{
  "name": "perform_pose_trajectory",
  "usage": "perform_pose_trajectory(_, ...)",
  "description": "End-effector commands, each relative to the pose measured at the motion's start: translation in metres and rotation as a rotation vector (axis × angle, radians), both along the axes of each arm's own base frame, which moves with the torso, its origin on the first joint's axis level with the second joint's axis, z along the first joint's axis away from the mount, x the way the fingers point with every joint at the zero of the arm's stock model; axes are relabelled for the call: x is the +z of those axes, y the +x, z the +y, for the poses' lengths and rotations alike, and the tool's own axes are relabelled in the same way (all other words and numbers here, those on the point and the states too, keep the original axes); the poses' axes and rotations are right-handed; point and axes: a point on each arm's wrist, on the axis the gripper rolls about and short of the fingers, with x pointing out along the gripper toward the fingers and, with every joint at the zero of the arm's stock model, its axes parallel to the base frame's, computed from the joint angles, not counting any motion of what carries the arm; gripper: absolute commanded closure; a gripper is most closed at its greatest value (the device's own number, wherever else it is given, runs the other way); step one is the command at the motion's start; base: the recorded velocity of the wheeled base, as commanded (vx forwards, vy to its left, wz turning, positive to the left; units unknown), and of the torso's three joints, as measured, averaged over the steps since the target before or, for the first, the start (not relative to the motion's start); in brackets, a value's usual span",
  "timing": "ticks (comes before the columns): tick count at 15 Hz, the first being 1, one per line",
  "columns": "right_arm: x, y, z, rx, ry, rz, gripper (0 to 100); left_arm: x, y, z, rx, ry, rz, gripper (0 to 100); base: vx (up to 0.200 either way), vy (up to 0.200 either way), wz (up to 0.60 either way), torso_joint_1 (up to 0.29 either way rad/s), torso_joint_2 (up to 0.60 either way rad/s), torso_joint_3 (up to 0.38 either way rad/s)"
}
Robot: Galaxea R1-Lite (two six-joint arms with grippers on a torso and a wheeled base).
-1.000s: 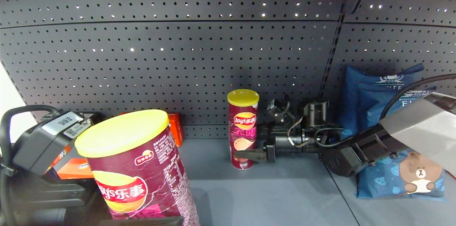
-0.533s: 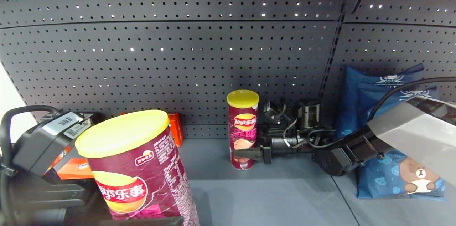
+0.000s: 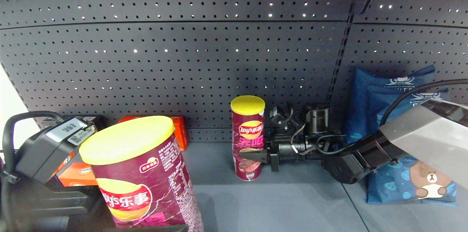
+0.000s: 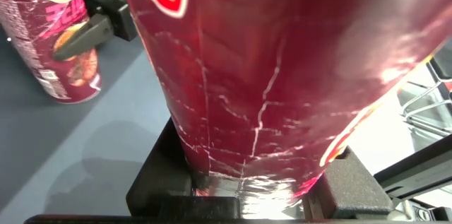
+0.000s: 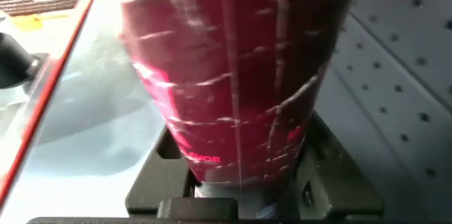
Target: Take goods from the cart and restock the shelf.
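Observation:
A maroon chip can with a yellow lid point(image 3: 248, 137) stands upright at the middle of the grey shelf floor point(image 3: 292, 202), close to the pegboard back wall. My right gripper point(image 3: 249, 155) reaches in from the right and is shut on its lower half; the can point(image 5: 233, 75) sits between that gripper's fingers point(image 5: 236, 181). A second can of the same kind point(image 3: 142, 173) is held upright near the shelf's front left, with my left gripper point(image 4: 254, 189) shut on its base point(image 4: 268, 75). The left wrist view also takes in the far can point(image 4: 56, 40).
Orange boxes point(image 3: 181, 129) point(image 3: 76, 173) sit at the left back of the shelf. Blue bags point(image 3: 395, 89) and a bear-print pack point(image 3: 420, 184) fill the right end. Open shelf floor lies between the two cans and in front of the far one.
My right gripper has closed on its can, which has shifted only slightly. The left can has shifted down a touch in the picture.

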Motion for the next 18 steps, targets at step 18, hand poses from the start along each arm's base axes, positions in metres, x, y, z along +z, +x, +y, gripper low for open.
perform_pose_trajectory(18,0.018,-0.113,-0.022,-0.033,-0.023,-0.035,100,-0.001,0.0,0.0,0.002,0.001,0.003,100,0.0,0.0,0.0,0.0,0.0,0.0)
